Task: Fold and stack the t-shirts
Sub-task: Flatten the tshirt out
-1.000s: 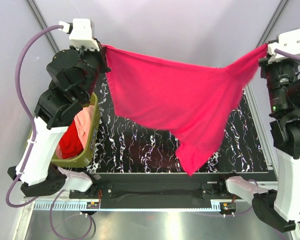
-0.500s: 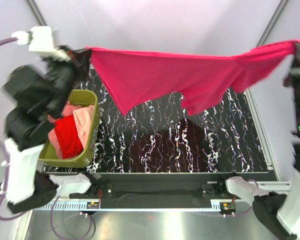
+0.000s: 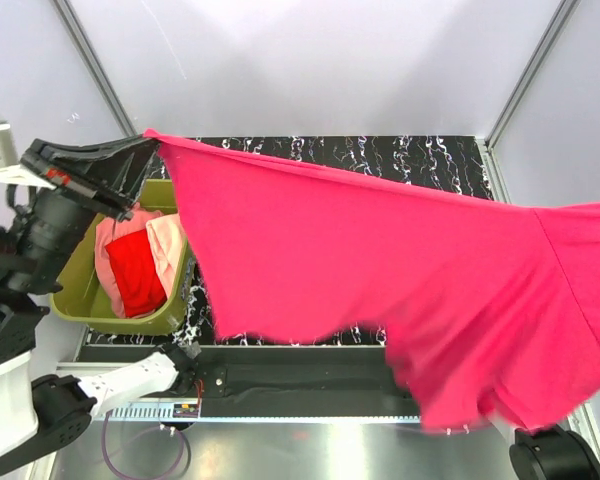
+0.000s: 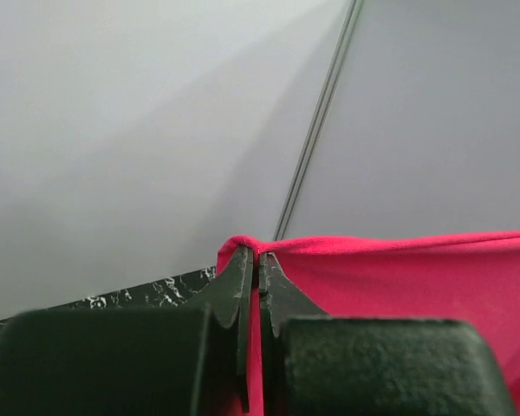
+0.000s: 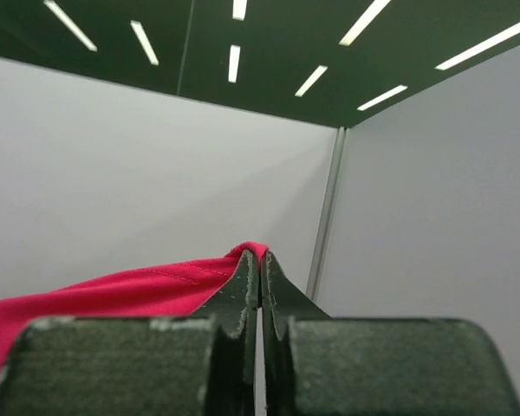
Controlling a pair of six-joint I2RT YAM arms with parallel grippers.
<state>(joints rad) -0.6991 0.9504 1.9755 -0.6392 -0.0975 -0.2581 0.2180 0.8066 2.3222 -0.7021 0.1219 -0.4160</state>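
The magenta-pink t-shirt [image 3: 400, 270] hangs stretched in the air across the whole table, close to the top camera. My left gripper [image 3: 150, 140] is shut on its left top corner; in the left wrist view the gripper [image 4: 258, 256] pinches the cloth [image 4: 416, 277]. My right gripper is outside the top view at the right; in the right wrist view it [image 5: 260, 258] is shut on the shirt's other corner [image 5: 113, 295], held high. A red t-shirt [image 3: 138, 272] and a pale salmon-pink t-shirt [image 3: 167, 243] lie in the tub.
The olive-green tub [image 3: 75, 300] stands at the table's left edge. The black marbled table [image 3: 400, 155] shows behind the shirt. Grey enclosure walls stand at the back and sides. The arms' base rail [image 3: 280, 385] runs along the near edge.
Both grippers have swung the shirt up and toward the camera. It now spreads wide and covers most of the table. The right gripper has left the top view.
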